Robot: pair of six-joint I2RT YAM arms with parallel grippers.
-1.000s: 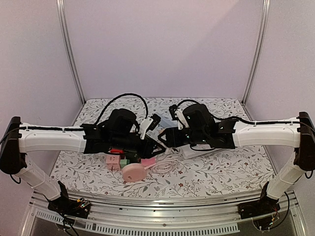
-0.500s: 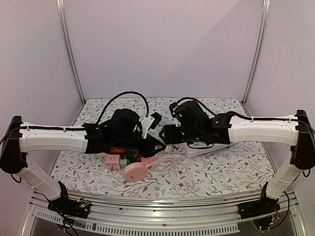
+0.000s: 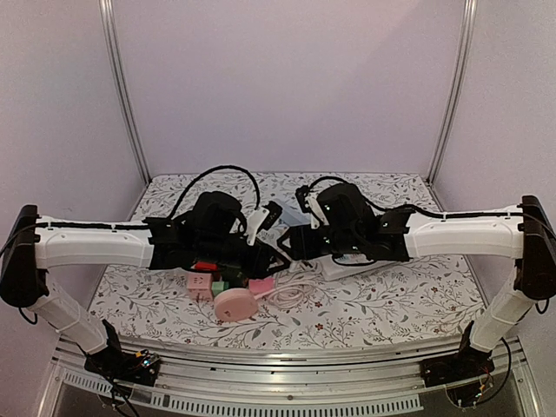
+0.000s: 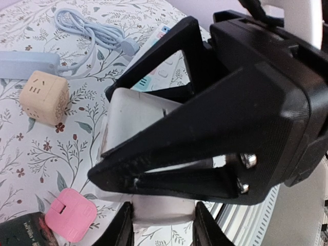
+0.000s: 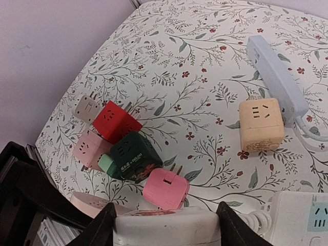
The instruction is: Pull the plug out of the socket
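In the right wrist view my right gripper (image 5: 165, 226) is shut on a wide white block, the socket (image 5: 169, 233), which fills the gap between its fingers. The left wrist view shows that same block (image 4: 134, 110) between the right gripper's black fingers (image 4: 154, 138). A narrower white piece, the plug (image 4: 163, 211), runs from it into my left gripper (image 4: 163, 228), which is shut on it. The two pieces look joined. From the top camera the left gripper (image 3: 271, 250) and right gripper (image 3: 292, 243) meet tip to tip above mid-table.
On the floral tabletop (image 5: 205, 46) lie a pink cube (image 5: 165, 188), a dark green cube (image 5: 134, 154), a red cube (image 5: 115, 122), a pale pink cube (image 5: 88, 148), a beige cube (image 5: 261, 124), a light blue power strip (image 5: 277, 77) and a white strip (image 5: 307, 218). A round pink socket (image 3: 236, 304) sits near the front.
The right wrist has shifted slightly left, toward the left gripper. The left arm has stayed put, and both grips look unchanged.
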